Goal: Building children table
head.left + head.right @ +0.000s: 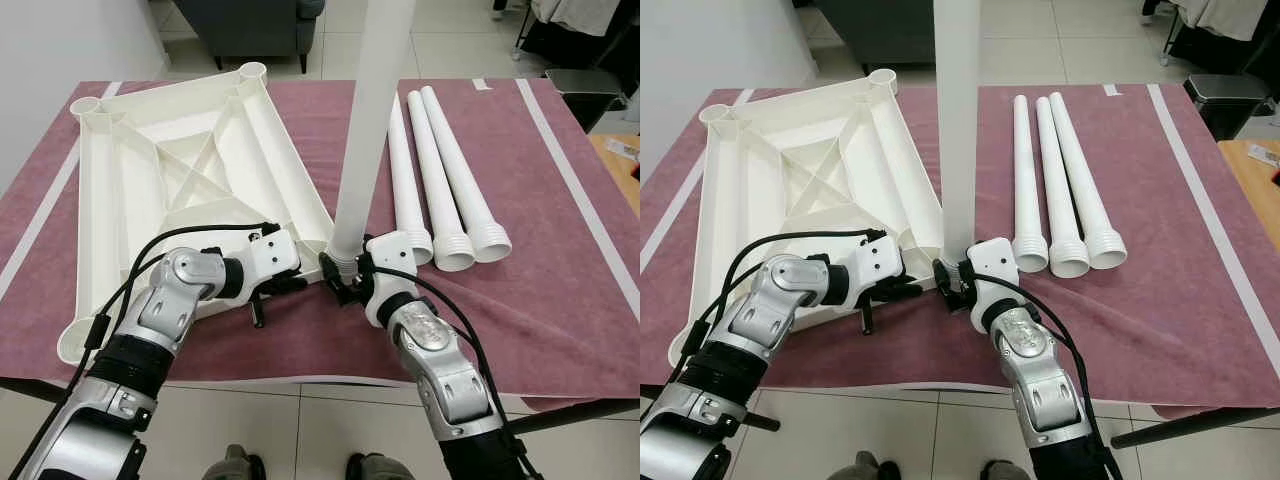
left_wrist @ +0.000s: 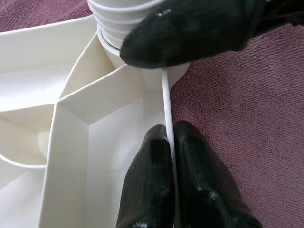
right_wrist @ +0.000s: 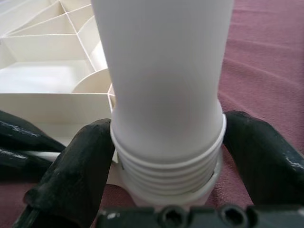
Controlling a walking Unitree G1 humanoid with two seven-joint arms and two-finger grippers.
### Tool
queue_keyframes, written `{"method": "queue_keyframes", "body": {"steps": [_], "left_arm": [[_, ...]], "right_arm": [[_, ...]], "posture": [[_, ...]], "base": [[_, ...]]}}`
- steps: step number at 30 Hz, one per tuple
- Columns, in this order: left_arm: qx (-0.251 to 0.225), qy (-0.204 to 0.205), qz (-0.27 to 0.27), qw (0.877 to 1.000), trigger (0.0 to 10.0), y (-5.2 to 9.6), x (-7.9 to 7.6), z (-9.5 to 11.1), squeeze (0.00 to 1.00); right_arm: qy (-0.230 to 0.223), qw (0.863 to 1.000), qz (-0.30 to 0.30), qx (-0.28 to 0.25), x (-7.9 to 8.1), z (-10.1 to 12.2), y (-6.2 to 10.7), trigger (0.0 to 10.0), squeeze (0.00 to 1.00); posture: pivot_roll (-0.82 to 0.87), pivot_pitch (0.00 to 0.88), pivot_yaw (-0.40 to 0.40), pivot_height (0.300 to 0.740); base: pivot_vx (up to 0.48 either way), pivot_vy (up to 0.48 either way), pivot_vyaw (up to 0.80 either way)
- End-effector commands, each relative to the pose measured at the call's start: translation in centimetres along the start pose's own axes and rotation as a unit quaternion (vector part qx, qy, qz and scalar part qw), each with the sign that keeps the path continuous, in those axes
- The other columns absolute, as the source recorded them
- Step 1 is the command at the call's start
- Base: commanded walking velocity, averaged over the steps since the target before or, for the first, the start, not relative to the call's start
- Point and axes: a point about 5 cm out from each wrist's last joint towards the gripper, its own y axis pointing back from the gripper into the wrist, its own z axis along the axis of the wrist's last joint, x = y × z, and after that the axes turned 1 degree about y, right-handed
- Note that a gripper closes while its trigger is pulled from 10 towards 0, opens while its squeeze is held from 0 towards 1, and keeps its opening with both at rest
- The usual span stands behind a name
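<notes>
A white plastic tabletop (image 1: 180, 150) lies upside down on the maroon cloth, ribs and corner sockets facing up. One white leg (image 1: 365, 130) stands upright in the near right corner socket. My right gripper (image 1: 345, 272) is shut on that leg just above its threaded end (image 3: 166, 166), one finger on each side. My left gripper (image 1: 290, 282) reaches in from the left and is shut on the tabletop's thin rim wall (image 2: 165, 95) right beside that socket. Three more white legs (image 1: 1060, 170) lie side by side on the cloth to the right.
The cloth-covered table (image 1: 560, 300) ends just before my feet (image 1: 235, 465). A dark armchair (image 1: 250, 25) stands beyond the far edge. A wooden surface (image 1: 620, 160) and a dark metal bin (image 1: 590, 90) are at the right.
</notes>
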Motion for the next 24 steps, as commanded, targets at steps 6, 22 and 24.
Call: {"method": "queue_keyframes", "body": {"steps": [6,22,24], "left_arm": [[0.017,0.012,0.007,1.000,0.0,-0.3,-0.5,-1.0,0.00],[0.015,0.013,0.004,1.000,0.0,-0.3,-0.5,-1.1,0.00],[0.015,0.014,0.002,1.000,0.0,-0.3,-0.6,-1.1,0.00]], "right_arm": [[-0.015,0.999,0.030,-0.015,0.1,0.3,0.3,10.0,1.00],[-0.021,0.994,0.042,-0.099,-0.7,3.7,0.3,10.0,0.00],[-0.015,0.991,0.059,-0.118,-1.0,4.7,0.3,10.0,0.00]], "posture": [[-0.03,0.126,0.089,0.740],[-0.03,0.125,0.094,0.740],[-0.03,0.125,0.095,0.740]], "base": [[0.000,0.000,0.00],[0.000,0.000,0.00],[0.000,0.000,0.00]]}}
